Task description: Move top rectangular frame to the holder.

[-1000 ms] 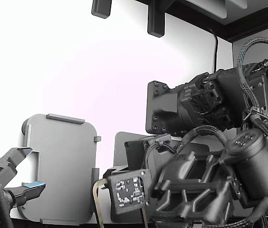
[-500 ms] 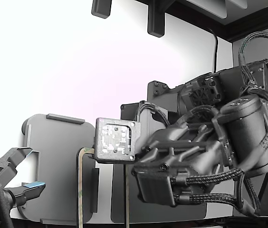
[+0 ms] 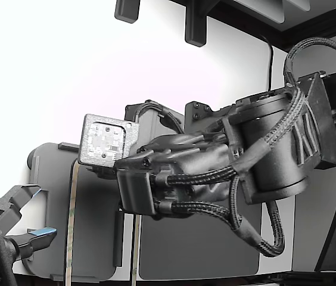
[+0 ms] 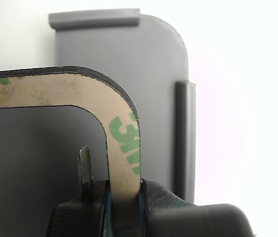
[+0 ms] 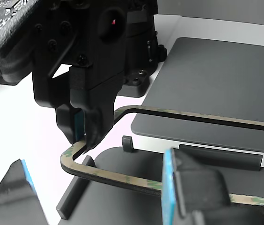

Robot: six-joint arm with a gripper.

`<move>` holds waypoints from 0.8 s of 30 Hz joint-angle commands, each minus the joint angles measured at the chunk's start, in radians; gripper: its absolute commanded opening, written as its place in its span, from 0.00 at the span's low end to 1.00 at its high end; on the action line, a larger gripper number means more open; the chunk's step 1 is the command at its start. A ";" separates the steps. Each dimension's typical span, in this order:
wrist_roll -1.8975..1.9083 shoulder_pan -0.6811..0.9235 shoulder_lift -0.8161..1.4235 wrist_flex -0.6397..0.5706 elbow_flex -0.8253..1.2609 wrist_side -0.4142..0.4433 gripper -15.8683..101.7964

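At the exterior view's left lies the light grey rounded-rectangular tray with raised edge tabs (image 3: 55, 208). Over it I carry the thin beige-tan frame with green mottling (image 4: 121, 129), hanging clear of the tray's tabs. My black gripper (image 5: 86, 137) is pinched on one narrow side near a corner. Further right sits the dark grey flat pad (image 5: 216, 89). I judge the frame light and bendy, so a grip near the corner lets the far end droop.
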 commanded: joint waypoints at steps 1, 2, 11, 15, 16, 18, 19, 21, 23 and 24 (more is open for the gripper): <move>-0.011 -0.025 -0.005 0.009 -0.055 0.005 0.05; -0.020 -0.028 -0.018 0.009 -0.071 0.008 0.05; -0.083 -0.069 -0.126 0.009 -0.146 0.021 0.05; -0.069 -0.077 -0.130 0.009 -0.140 0.012 0.05; -0.069 -0.077 -0.130 0.009 -0.140 0.011 0.05; -0.064 -0.077 -0.132 0.009 -0.141 0.009 0.05; -0.060 -0.077 -0.133 0.009 -0.141 0.005 0.05; -0.058 -0.078 -0.133 0.008 -0.138 -0.006 0.05; -0.061 -0.078 -0.133 0.008 -0.137 -0.017 0.05; -0.069 -0.080 -0.133 0.008 -0.132 -0.020 0.05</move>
